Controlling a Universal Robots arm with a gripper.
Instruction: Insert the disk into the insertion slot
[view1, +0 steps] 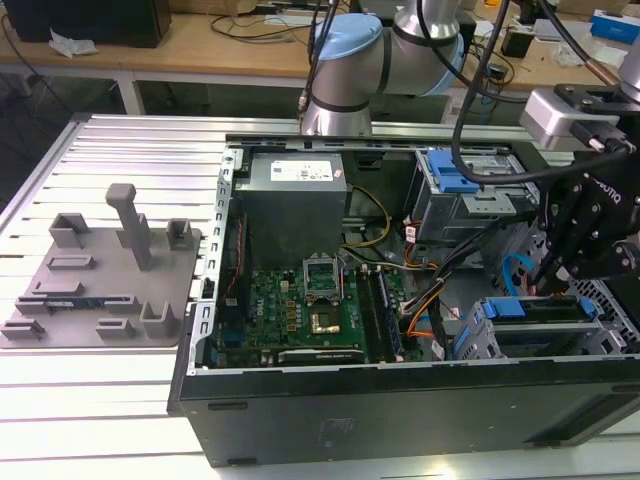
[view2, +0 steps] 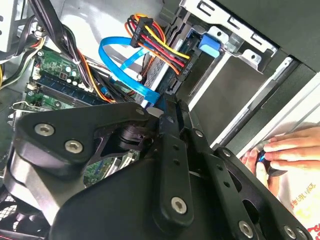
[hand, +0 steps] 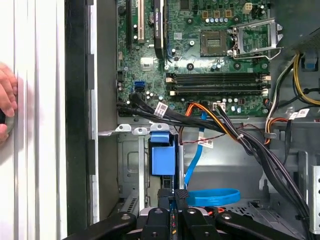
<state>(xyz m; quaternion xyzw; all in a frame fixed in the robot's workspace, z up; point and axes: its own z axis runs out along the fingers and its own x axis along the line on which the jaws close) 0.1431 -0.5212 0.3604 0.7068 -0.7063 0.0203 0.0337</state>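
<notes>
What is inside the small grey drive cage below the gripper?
In the exterior view, the drive cage holds a blue-framed disk under the gripper. How deep the disk sits is hidden by the gripper and the cage walls.

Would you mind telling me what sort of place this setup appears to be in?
Probably a robotics lab or workshop bench. An open computer case lies on a slotted aluminium table, a grey fixture plate sits beside it, and wooden desks with cables stand behind the robot arm.
</notes>
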